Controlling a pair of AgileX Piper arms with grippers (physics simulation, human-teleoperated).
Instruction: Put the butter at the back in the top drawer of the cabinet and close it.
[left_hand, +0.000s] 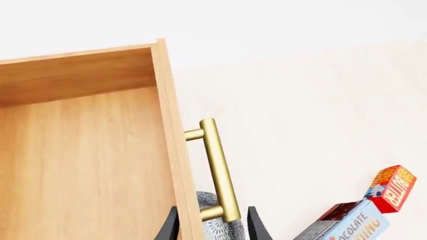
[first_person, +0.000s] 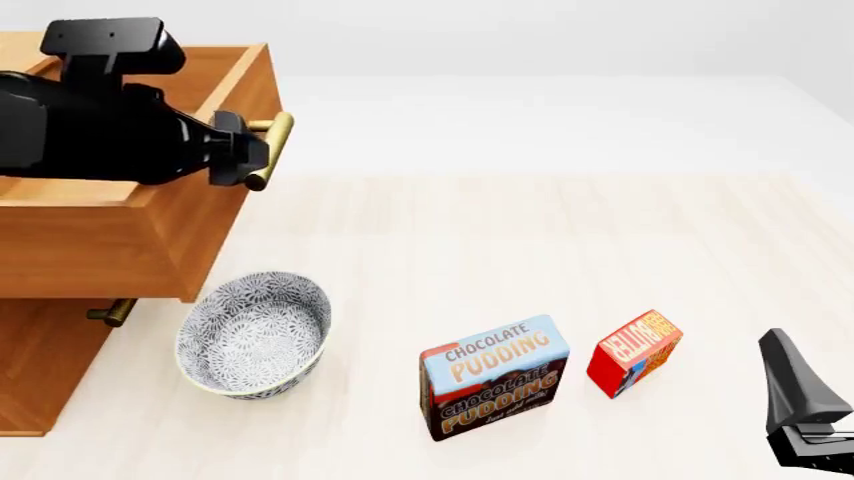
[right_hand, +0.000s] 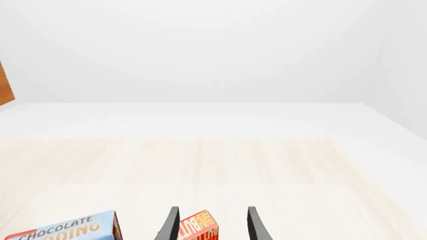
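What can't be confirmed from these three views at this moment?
- Left gripper: front view, arm body hides its fingers; left wrist view shows only tips either side of the brass handle, contact unclear.
- Top drawer interior: partly hidden by the arm.
- Butter: right wrist view, cut by the edge.
- Right gripper: only tips visible.

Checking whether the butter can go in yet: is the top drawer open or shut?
Open. The top drawer juts out from the cabinet, and the left wrist view shows its bare wooden floor, with the left gripper at its handle.
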